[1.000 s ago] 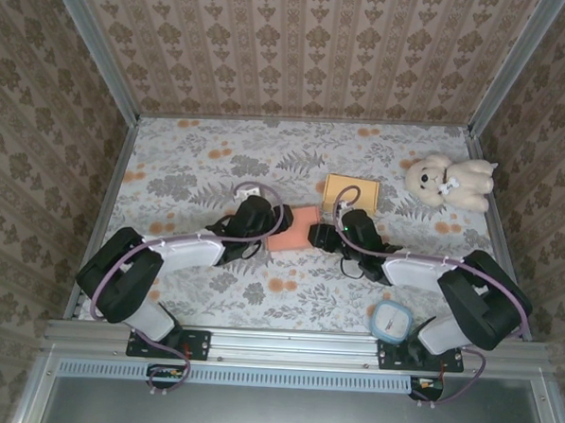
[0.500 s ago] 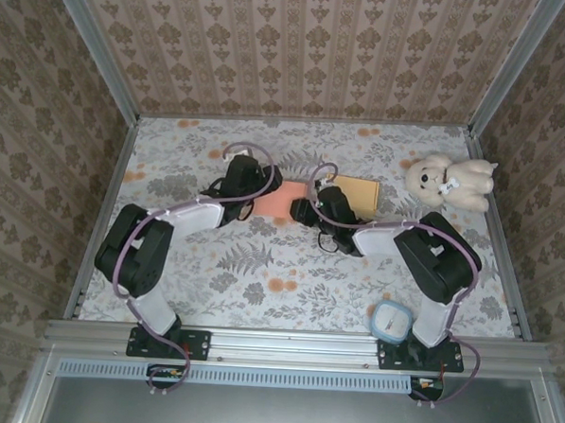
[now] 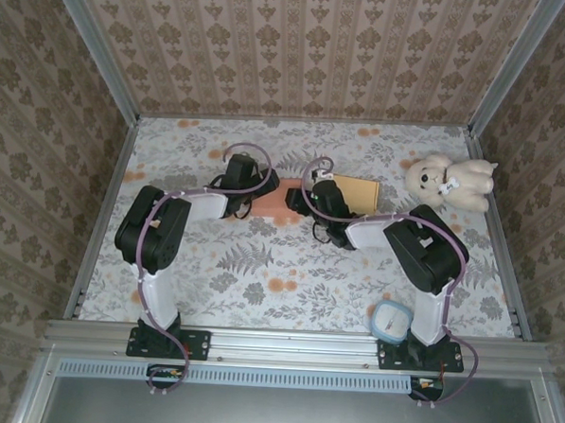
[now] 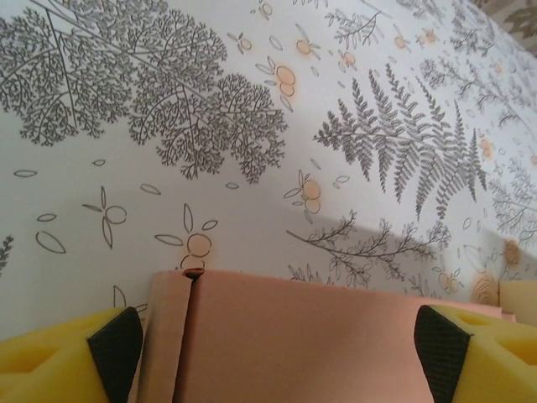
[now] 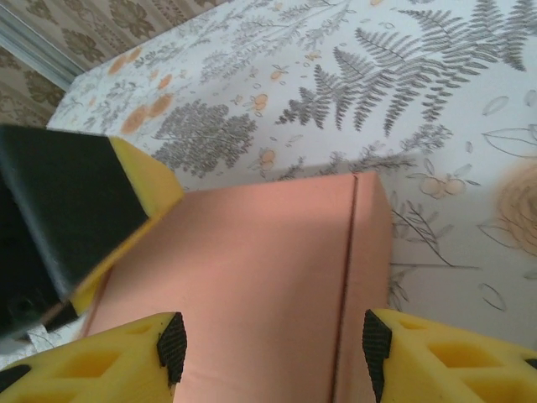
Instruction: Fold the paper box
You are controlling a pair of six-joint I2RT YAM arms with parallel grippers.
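The paper box (image 3: 275, 204) is a flat pink piece lying on the floral tablecloth toward the back middle. A fold seam runs near one edge (image 5: 351, 252). My left gripper (image 3: 258, 193) comes at it from the left and my right gripper (image 3: 298, 203) from the right. In the left wrist view the box (image 4: 294, 327) lies between the black pads (image 4: 116, 346) of the open left gripper (image 4: 277, 344), with a thin gap at the left pad. The right gripper (image 5: 273, 348) is open, its pads hanging over the box's top face (image 5: 252, 260). A left finger (image 5: 67, 210) shows opposite.
A flat tan cardboard piece (image 3: 356, 192) lies just right of the pink box, partly under the right arm. A cream teddy bear (image 3: 452, 181) sits at the back right. A blue-rimmed container (image 3: 390, 320) stands near the right arm's base. Metal rails and patterned walls enclose the table.
Both arms have stretched away from their bases, and the pink box has gone with them toward the back of the table. Both pairs of jaws have widened a little.
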